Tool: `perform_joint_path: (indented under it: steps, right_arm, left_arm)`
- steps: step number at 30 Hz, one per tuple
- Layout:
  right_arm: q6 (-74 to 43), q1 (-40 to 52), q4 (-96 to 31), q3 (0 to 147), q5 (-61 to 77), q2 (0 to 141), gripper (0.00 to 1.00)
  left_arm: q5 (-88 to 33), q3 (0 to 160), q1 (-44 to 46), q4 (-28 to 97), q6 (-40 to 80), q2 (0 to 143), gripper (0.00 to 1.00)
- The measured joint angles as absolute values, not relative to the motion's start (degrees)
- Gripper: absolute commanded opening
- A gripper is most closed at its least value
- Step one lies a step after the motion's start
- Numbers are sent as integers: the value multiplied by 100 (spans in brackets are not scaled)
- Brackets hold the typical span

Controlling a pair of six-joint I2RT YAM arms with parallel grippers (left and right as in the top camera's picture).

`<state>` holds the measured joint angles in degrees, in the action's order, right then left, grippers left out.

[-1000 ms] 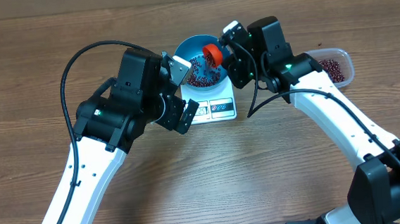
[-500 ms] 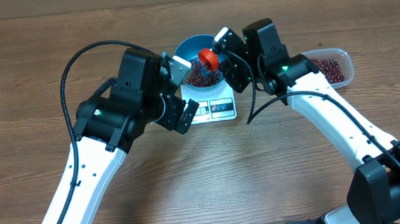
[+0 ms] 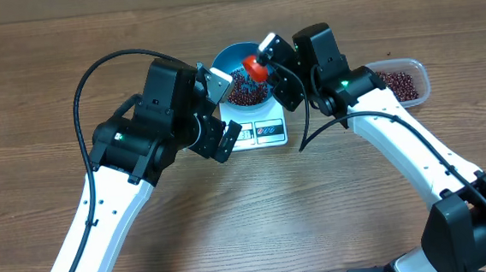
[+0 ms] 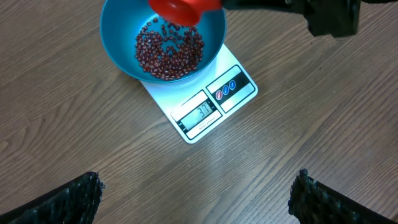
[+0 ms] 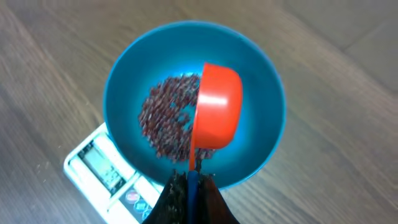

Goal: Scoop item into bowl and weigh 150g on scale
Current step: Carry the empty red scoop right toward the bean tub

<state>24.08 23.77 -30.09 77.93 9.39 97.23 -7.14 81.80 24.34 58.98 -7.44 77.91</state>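
Right pincer (image 5: 191,190): clamped tight on the thin handle of a red scoop (image 5: 216,106). The scoop is tipped on its side above the inside of the blue bowl (image 5: 124,74). Cannot tell whether it touches anything below.

Beans (image 5: 163,115): a loose dark red-brown heap on the bowl's floor, slightly off-centre.

The bowl sits on the white scale (image 4: 211,102), covering its far end. The display panel is clear of the bowl and lit, digits unreadable.

Left pincer (image 4: 196,199): jaws spread wide, holding nothing, hovering over bare wooden counter (image 3: 33,82) just beside the scale's display end.

A clear tub (image 3: 421,76) with more beans stands off to the right, apart from the scale.
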Motion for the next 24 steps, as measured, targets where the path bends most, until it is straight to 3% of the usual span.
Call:
perform_joint_path:
  steps: [7,13,17,24]
  right_arm:
    - [2375,2377,-3022,7793,1028,9723,4]
    - [1105,2263,-2832,7795,751,9614,4]
    - [443,1645,-2954,7795,1227,9201,3]
    - [-158,-257,-3986,7859,1695,8401,4]
  left_arm:
    - [-714,8180,2434,5898,-744,7791,100]
    - [-714,8180,2434,5898,-744,7791,100]
    - [-714,8180,2434,5898,-746,7791,100]
    - [-714,8180,2434,5898,-744,7791,100]
